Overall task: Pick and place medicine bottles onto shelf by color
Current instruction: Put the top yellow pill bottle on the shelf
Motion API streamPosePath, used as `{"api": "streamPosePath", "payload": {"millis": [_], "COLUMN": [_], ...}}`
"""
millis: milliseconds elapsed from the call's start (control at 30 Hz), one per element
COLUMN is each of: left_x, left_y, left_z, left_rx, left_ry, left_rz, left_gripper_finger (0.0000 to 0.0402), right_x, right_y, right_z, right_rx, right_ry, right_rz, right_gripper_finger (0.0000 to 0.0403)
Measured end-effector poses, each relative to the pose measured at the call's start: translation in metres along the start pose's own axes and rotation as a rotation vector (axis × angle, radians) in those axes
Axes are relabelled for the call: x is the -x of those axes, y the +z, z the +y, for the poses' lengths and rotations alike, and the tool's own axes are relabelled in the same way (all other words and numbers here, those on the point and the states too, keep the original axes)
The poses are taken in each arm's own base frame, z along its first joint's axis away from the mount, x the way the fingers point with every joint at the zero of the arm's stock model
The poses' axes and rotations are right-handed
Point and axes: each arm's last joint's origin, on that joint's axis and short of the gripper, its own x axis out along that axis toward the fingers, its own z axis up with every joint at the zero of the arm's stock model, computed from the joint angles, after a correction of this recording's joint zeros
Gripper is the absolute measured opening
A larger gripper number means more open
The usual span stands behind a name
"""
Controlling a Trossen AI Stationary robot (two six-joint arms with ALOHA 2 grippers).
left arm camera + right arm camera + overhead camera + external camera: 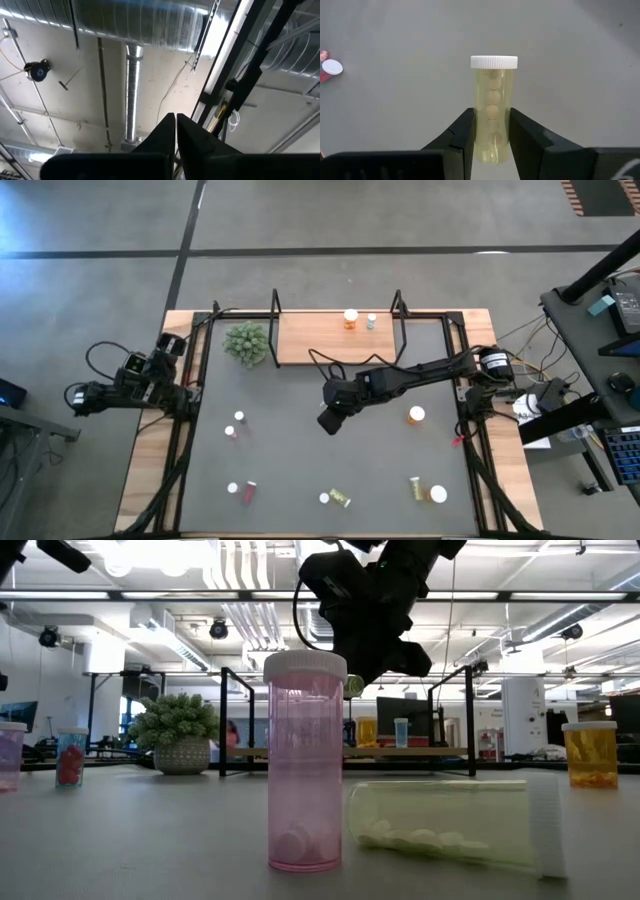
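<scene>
Grey matting [300, 450] covers most of the tabletop beneath us, framed by a light wooden border, with concrete floor beyond every edge. We hold our right gripper [329, 420] above the middle of the mat, its fingers [462, 135] closed on a yellow-green bottle [493, 112] with a white cap (round tablets show through its wall). In the low view that gripper [385, 650] hangs clear of the surface, well above the bottles standing there.

Behind the right gripper, toward the far edge, lies the shelf [335, 337], a wooden board between black uprights; an orange bottle [350, 319] and a small pale bottle [371, 322] already stand on it, leaving most of the board bare. A spiky green plant [247, 343] sits just off the shelf's left end.

To the gripper's right stands a wide orange bottle [416, 416]. To its left a red bottle [238, 425] is well apart. Nearer the front edge lie another red bottle [242, 490], a yellow-green bottle on its side [336, 498], and two more at the front right [427, 490]. The mat directly below the gripper is open.

Our left gripper [175, 131] waits off the mat's left edge, fingers pressed together and pointing at the ceiling, holding nothing.
</scene>
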Motion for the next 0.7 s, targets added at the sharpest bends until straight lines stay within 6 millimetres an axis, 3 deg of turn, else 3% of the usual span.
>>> {"api": "streamPosePath", "payload": {"millis": [200,367,700], "left_x": [-0.012,-0.041,-0.096], "left_y": [0.003,-0.005,-0.047], "left_z": [-0.001,-0.003,-0.001], "left_rx": [0.079,0.119,0.144], "left_ry": [0.015,0.025,0.072], "left_rz": [0.014,0.182,0.530], "left_gripper_finger": [0.0000,0.0000,0.0000], "right_x": [0.000,0.000,0.000], "right_y": [0.000,-0.001,-0.002], "right_z": [0.000,0.001,0.001], "right_rx": [0.002,0.002,0.038], "right_ry": [0.001,0.024,0.043], "right_rz": [0.001,0.027,0.059], "right_gripper_finger": [0.0093,0.0093,0.0093]}}
